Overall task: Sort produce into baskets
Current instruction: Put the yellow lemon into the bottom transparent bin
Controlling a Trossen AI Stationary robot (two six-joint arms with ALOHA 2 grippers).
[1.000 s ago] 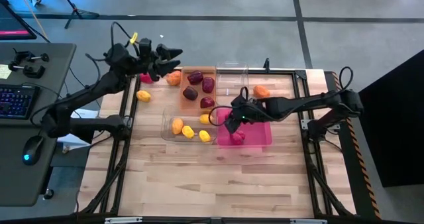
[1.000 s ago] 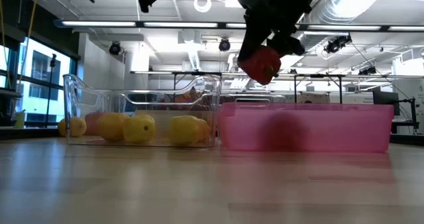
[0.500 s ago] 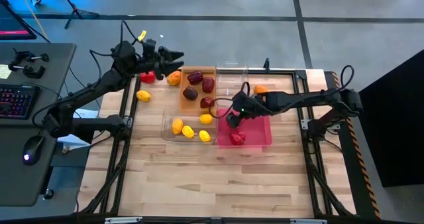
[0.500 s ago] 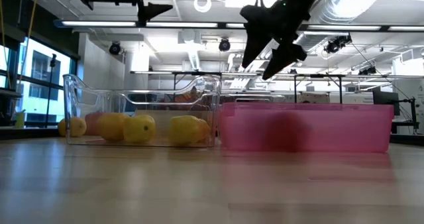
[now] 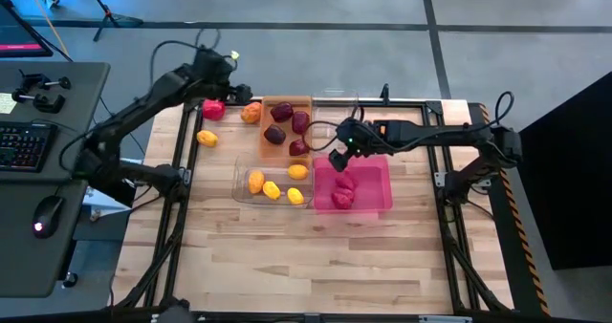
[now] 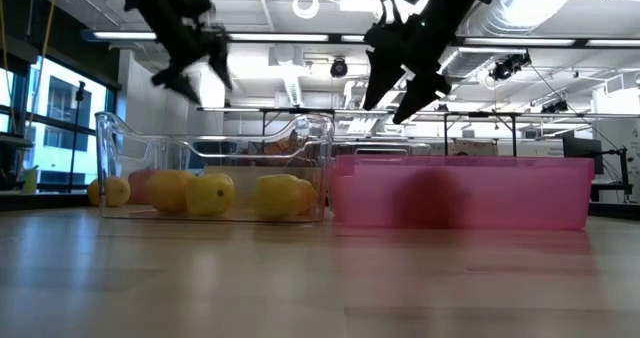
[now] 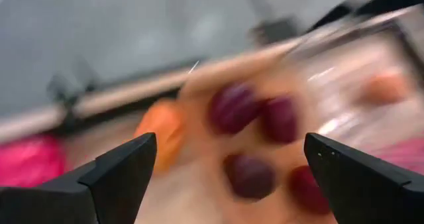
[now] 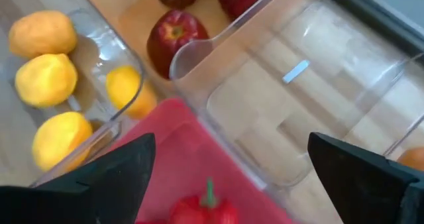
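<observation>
My right gripper (image 5: 338, 158) hangs open over the far left corner of the pink basket (image 5: 381, 191), which holds a red pepper (image 8: 202, 211) and another red piece (image 5: 341, 200). My left gripper (image 5: 233, 94) is open in the air at the far left, above loose produce on the table: a red piece (image 5: 212, 110), an orange one (image 5: 251, 113) and a yellow one (image 5: 207, 138). The orange basket (image 5: 287, 101) holds maroon pieces (image 5: 300, 122). One clear basket (image 5: 241, 170) holds yellow and orange pieces (image 5: 272, 189). The other clear basket (image 8: 318, 111) is empty.
Black frame rails (image 5: 432, 122) run along the table's sides and far edge. An orange piece (image 8: 415, 159) lies on the table to the right of the empty clear basket. The near half of the wooden table (image 5: 306, 256) is bare. A desk with a keyboard (image 5: 24, 143) stands off the table's left.
My right gripper has opened and let go of the red pepper, which has dropped into the pink basket. The gripper has then drawn back toward the table's far edge. My left gripper has swung down toward the loose produce at the far left.
</observation>
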